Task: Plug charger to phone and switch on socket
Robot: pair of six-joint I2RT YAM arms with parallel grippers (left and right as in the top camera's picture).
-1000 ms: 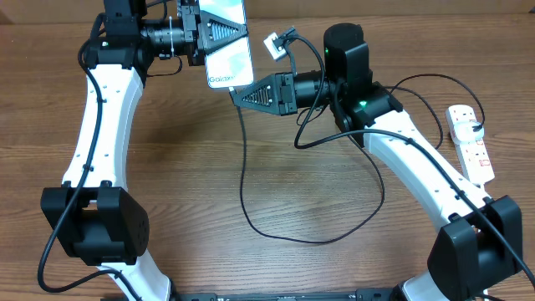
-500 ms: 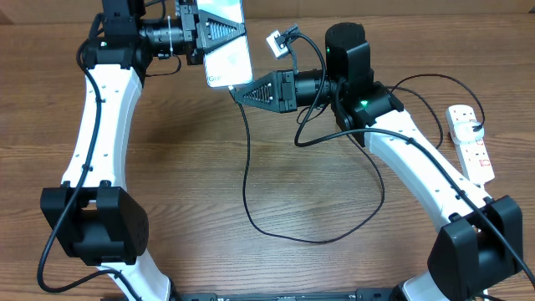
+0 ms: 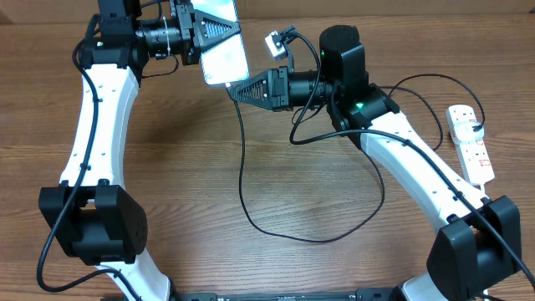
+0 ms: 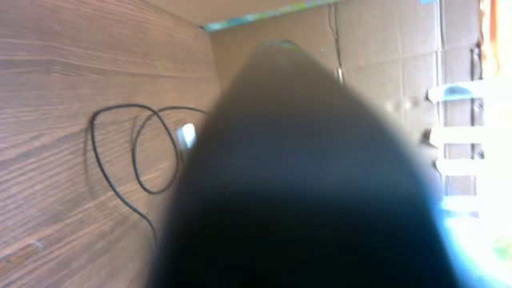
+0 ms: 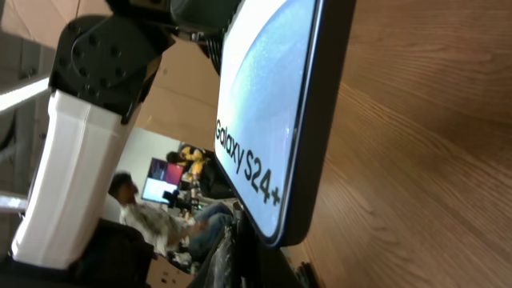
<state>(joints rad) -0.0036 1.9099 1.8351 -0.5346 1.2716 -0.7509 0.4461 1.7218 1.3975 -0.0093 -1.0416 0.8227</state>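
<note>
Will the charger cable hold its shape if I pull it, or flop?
Likely floppy: the charger lies in a loose loop on the table. It is thin, so probably light; its slack should follow a pull easily.

Overhead's evenly lit and sharp, just soft shadows on the worktop [image 3: 184,188]. Left wrist view is mostly one dark, out-of-focus blur, with blown-out glare far right. Right wrist: phone [image 5: 264,120] crisp, background soft.
</note>
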